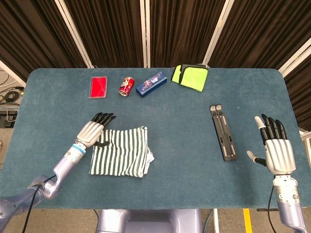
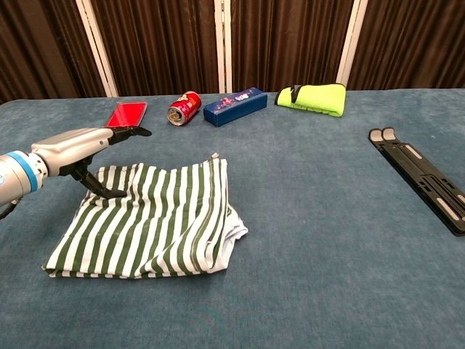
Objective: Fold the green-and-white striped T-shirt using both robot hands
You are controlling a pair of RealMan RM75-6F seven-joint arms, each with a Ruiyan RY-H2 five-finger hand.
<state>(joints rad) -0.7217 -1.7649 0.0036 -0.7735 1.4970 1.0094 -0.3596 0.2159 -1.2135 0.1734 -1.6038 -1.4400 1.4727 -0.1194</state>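
Black fingertips (image 1: 103, 117) of the left hand (image 1: 92, 130) stretch flat and slightly apart, holding nothing, thumb pointing down at the far left corner of the green-and-white striped T-shirt (image 1: 122, 152), which lies folded on the teal table (image 1: 184, 126). The right hand (image 1: 278, 151) hovers well apart at the table's right edge, fingers spread forward, empty, near a black folding stand (image 1: 223, 131).
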